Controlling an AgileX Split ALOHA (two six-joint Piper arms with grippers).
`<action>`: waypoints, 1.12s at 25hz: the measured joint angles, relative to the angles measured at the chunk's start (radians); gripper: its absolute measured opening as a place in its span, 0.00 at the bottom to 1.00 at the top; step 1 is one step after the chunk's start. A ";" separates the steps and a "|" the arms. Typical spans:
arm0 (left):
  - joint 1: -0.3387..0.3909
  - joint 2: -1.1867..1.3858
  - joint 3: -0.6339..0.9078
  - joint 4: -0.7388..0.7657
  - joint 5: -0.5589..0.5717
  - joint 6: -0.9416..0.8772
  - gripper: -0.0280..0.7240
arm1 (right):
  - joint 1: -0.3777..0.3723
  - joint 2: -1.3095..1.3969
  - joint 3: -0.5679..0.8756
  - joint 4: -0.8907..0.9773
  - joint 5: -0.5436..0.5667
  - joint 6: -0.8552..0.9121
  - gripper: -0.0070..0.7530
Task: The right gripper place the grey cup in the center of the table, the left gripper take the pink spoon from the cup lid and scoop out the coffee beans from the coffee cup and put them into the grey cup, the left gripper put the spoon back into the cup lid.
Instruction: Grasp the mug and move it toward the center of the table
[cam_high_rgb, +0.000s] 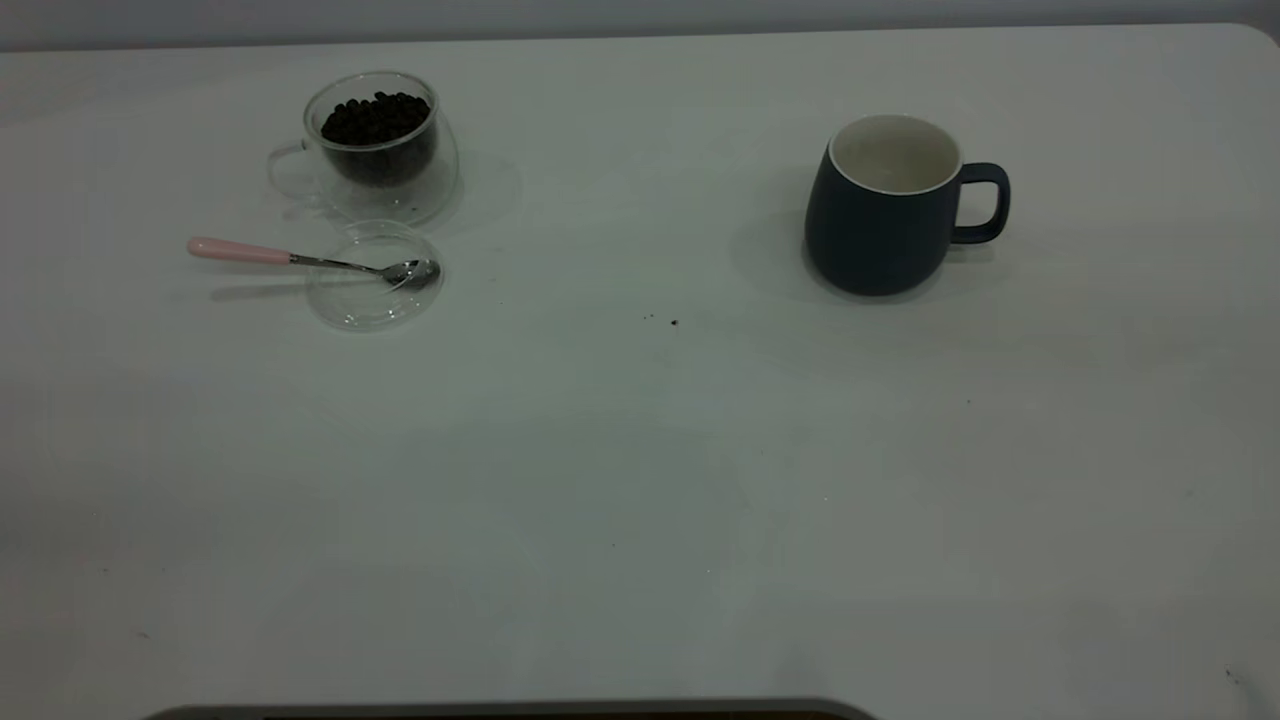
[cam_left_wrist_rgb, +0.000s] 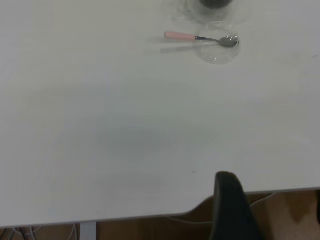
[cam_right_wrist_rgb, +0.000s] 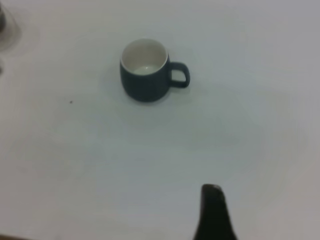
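The right gripper (cam_right_wrist_rgb: 214, 215), finger spread indiscernible, should grasp the upright grey cup (cam_high_rgb: 885, 208) at far right by its rim.

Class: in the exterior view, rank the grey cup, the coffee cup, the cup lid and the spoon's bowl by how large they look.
1. Grey cup.
2. Coffee cup, slightly smaller and a little farther back.
3. Cup lid.
4. Spoon's bowl, smallest by far.

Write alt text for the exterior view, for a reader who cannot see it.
A white table holds a dark grey cup at the right, empty and upright, handle pointing right. At the left stands a clear coffee cup of coffee beans; in front of it a pink spoon rests its bowl in a glass cup lid. No gripper is visible.
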 joint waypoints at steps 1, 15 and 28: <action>0.000 0.000 0.000 0.000 0.000 0.000 0.66 | 0.000 0.069 -0.006 0.009 -0.052 -0.042 0.81; 0.000 0.000 0.000 0.000 0.000 0.000 0.66 | 0.066 1.076 -0.360 0.272 -0.258 -0.664 0.83; 0.000 0.000 0.000 0.000 0.000 0.000 0.66 | 0.059 1.629 -0.689 0.387 -0.358 -1.515 0.71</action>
